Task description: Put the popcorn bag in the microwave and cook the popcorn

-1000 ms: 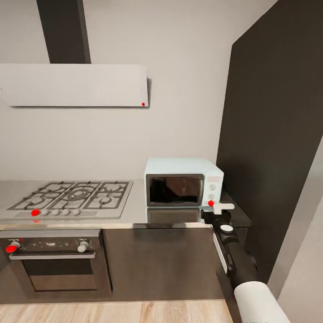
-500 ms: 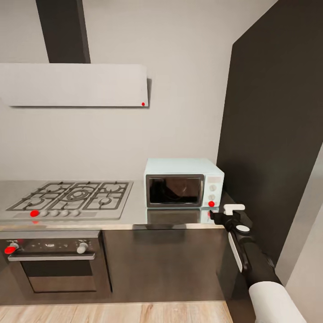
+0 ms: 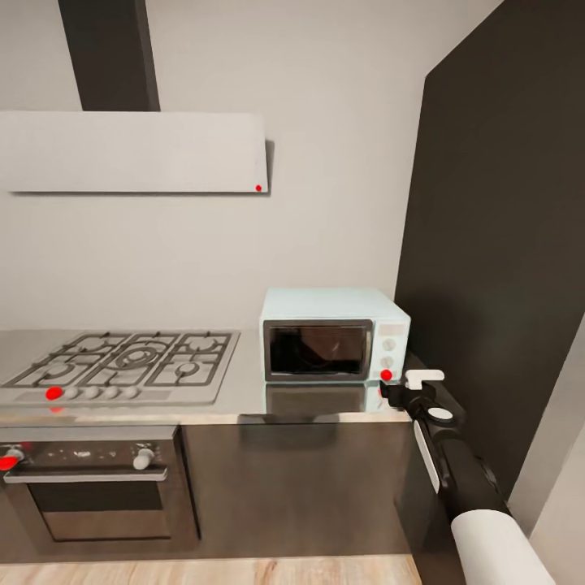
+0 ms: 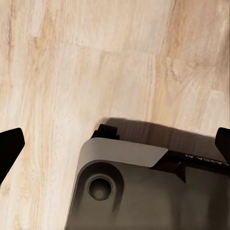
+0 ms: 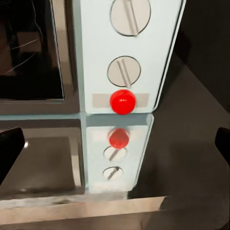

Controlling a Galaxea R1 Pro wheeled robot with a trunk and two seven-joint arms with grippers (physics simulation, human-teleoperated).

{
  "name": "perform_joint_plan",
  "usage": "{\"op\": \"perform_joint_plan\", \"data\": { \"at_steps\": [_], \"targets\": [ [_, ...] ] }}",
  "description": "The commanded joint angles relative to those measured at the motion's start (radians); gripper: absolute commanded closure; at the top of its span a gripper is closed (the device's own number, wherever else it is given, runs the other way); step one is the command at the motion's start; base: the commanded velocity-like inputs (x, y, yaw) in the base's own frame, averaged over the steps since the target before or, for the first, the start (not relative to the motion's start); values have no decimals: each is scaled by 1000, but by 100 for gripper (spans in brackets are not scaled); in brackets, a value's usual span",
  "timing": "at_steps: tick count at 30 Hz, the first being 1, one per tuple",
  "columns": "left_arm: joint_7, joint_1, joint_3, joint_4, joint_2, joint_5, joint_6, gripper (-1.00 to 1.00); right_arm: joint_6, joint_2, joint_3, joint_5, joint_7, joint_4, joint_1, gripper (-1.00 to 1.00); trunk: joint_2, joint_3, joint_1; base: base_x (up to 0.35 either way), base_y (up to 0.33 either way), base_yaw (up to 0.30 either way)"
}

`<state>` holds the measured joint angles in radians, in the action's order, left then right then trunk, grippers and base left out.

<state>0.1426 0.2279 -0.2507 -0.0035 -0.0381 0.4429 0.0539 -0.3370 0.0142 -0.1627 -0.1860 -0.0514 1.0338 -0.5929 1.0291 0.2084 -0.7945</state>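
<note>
The pale mint-blue microwave (image 3: 333, 335) stands on the glossy grey countertop (image 3: 244, 400) with its black glass door shut. My right gripper (image 3: 410, 387) hovers just right of its red button (image 3: 386, 374), apart from it. In the right wrist view the two dials and the red button (image 5: 122, 101) fill the centre, and my right gripper (image 5: 116, 146) is open with nothing between its fingers. My left gripper (image 4: 116, 143) is open too, pointing down at the wooden floor. The popcorn bag is hidden; the dark glass gives only dim reflections.
A gas hob (image 3: 122, 361) lies left of the microwave, with a dark oven (image 3: 89, 487) below it and a white hood (image 3: 134, 152) above. A tall dark panel (image 3: 504, 244) rises right beside the microwave. The robot's dark base (image 4: 143, 191) shows under the left gripper.
My right gripper has drawn back to the right, off the microwave's red button that it touched a second ago. The head view has shifted slightly.
</note>
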Motion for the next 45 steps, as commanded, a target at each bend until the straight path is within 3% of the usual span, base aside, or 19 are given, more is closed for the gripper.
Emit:
{"op": "perform_joint_plan", "data": {
  "at_steps": [1, 20, 24, 27, 39, 45],
  "targets": [
    [3, 1, -9, 0, 0, 8, 3, -100, -4, 1, -3, -10, -5, 2, -1, -100, 1, 1, -1, 217, 0, 0],
    [3, 1, -8, 0, 0, 10, 3, -100, -1, -14, -3, -8, -15, 1, -1, -100, 1, 1, -1, 74, 0, 0],
    [3, 1, -8, 0, 1, 11, 3, -100, 0, -49, -28, -5, -29, -8, -1, -100, 1, 1, -1, 0, 0, 0],
    [3, 1, -8, -1, 1, 11, 3, -100, -2, -54, -34, -4, -45, -9, -1, -100, 1, 1, -1, 0, 0, 0],
    [3, 1, -8, 0, 0, 11, 3, -100, 2, -39, -50, -7, -32, -11, -1, -100, 1, 1, -1, 0, 0, 0],
    [3, 1, -8, 0, 0, 10, 3, -100, 41, -34, -53, -7, -28, -80, -1, -100, 1, 1, -1, 0, 0, 0]
  ]
}}
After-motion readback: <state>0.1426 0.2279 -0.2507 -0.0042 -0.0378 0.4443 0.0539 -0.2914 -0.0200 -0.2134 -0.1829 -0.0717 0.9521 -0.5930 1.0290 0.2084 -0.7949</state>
